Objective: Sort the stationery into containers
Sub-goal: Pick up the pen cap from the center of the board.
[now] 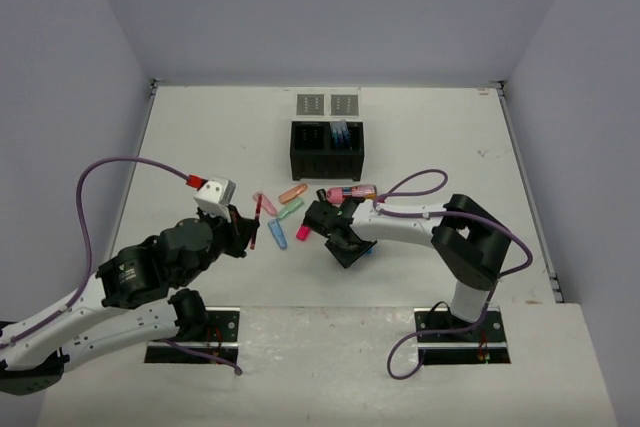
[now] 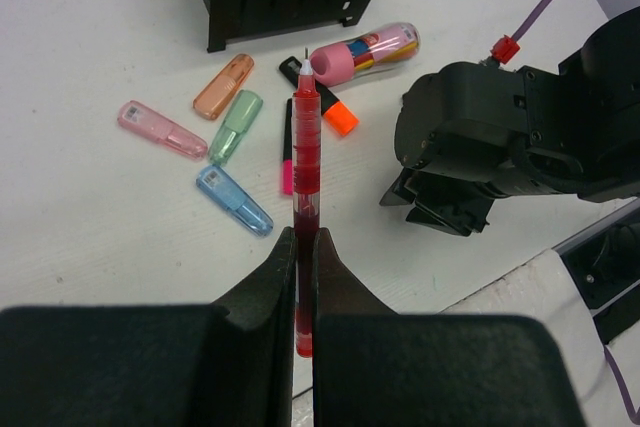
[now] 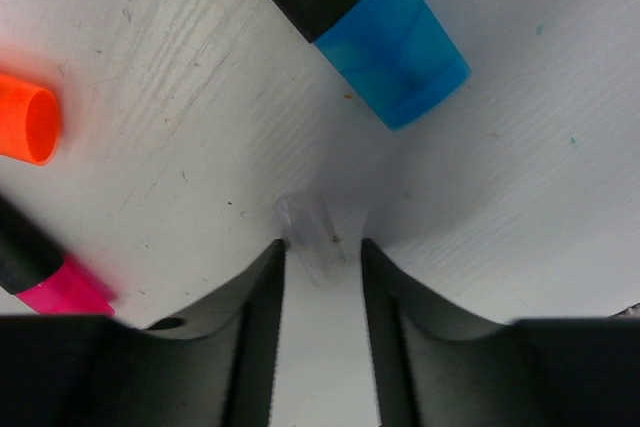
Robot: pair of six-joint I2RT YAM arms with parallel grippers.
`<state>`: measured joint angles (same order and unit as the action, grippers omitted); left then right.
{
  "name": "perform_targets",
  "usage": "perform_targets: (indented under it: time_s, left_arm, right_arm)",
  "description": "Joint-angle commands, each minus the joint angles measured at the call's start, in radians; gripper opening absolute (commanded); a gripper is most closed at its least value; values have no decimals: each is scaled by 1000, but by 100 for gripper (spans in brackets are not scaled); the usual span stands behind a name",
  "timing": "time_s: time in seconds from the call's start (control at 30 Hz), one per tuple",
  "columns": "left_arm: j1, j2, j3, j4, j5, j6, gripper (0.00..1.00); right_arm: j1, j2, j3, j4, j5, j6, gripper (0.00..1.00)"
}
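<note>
Left jaws pinch red pen [image 2: 306,167]; right jaws spread astride clear piece [image 3: 312,235], blue highlighter [image 3: 400,62] near.

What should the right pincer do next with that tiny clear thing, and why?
Probably squeeze shut gently. The right pincer is low at the table, and the small clear piece lies right between its open fingers, not gripped yet.
</note>
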<state>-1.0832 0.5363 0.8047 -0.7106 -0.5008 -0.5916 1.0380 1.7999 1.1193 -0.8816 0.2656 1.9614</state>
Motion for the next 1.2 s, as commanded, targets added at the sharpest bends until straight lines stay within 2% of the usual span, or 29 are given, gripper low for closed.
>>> perform_targets:
  time_s: [0.0, 0.3, 0.47, 0.5, 0.7, 0.77, 0.87, 0.97, 1.03, 1.1, 1.13, 1.17]
  left_arm:
    - [0, 9, -7, 43, 8, 32, 0]
    - [0, 14, -7, 42, 7, 32, 0]
    - [0, 14, -9, 42, 2, 30, 0]
    - [0, 16, -9, 42, 4, 31, 0]
    - [0, 70, -1, 42, 5, 30, 0]
    - [1, 91, 5, 44, 11, 13, 0]
    - [0, 115, -11, 116, 102, -36, 0]
    - [0, 148, -66, 302, 199, -59, 0]
    - [0, 168, -107, 403, 246, -63, 0]
    - [0, 188, -160, 592, 333, -55, 0]
    - [0, 195, -191, 686, 383, -47, 0]
    - [0, 206, -230, 826, 418, -44, 0]
  right_arm:
    - [6, 36, -50, 42, 33, 786, 31]
    - [5, 21, -107, 57, 72, 762, 26]
    - [7, -87, -266, 278, 236, 548, 0]
    - [7, -143, -314, 304, 290, 510, 0]
    - [4, -432, -399, 323, 525, 169, 0]
    - [4, -543, -387, 329, 605, -26, 0]
    - [0, -716, -397, 450, 666, -410, 0]
    - [-36, -902, -443, 754, 589, -762, 0]
    - [-81, -954, -458, 890, 470, -892, 0]
    - [-126, -994, -459, 1049, 266, -1033, 0]
    - [-137, -1005, -463, 1146, 170, -1172, 0]
    - [-140, -1011, -460, 1239, 110, -1222, 0]
